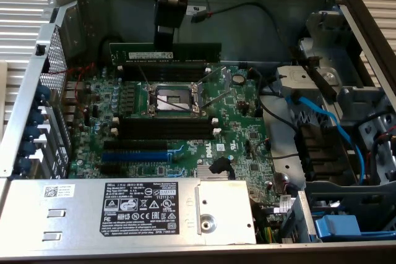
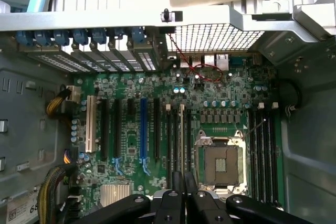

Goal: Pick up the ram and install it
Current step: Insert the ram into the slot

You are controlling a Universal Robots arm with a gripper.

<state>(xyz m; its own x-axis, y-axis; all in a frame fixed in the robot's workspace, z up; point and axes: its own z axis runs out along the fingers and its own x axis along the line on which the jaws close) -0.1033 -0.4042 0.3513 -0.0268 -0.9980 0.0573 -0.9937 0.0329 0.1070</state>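
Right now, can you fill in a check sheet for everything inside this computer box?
Surface: green motherboard inside an open metal case.
Job's things: the ram held level above the black slots.
Clutter: nothing seen.
Grippers: gripper shut on the ram from above.
Cables: blue cables at the exterior view's right; thin red wire near the mesh.
Surroundings: grey power supply with a black label.

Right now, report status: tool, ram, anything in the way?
Tool shut on ram. Ram held lengthwise over black slots beside CPU socket, apparently not seated. Nothing visible between ram and slots.
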